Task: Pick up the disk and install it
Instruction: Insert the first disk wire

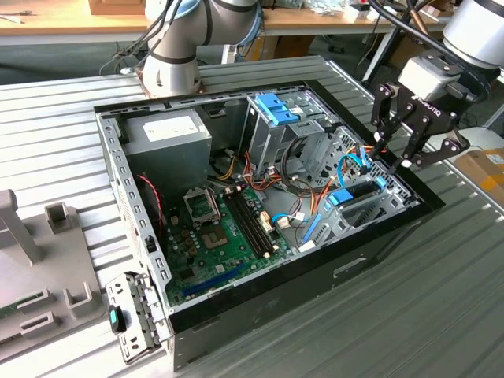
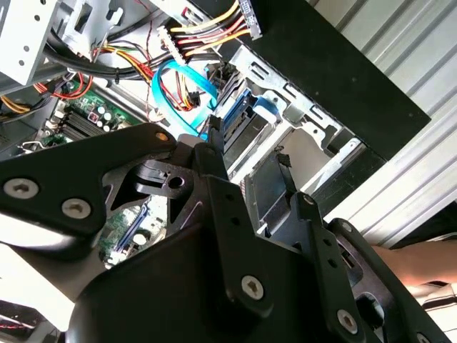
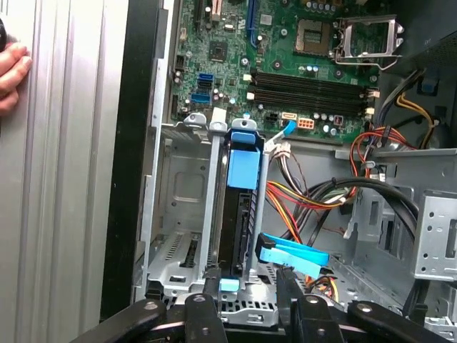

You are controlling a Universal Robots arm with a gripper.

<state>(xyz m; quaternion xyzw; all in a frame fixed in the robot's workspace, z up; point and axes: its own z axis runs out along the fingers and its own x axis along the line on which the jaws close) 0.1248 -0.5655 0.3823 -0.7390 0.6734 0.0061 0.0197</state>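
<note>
End effector (image 3: 244,280) spread moderately, astride the near end of the disk (image 3: 239,214), which stands in the drive cage (image 3: 178,193) just ahead; blue data cable (image 3: 293,254) beside it could snag, skewing the seating.

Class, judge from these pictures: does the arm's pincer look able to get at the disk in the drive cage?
Probably yes: the open pincer hangs right at the disk, standing on edge in its cage with nothing over it; the blue cable lies beside.
</note>
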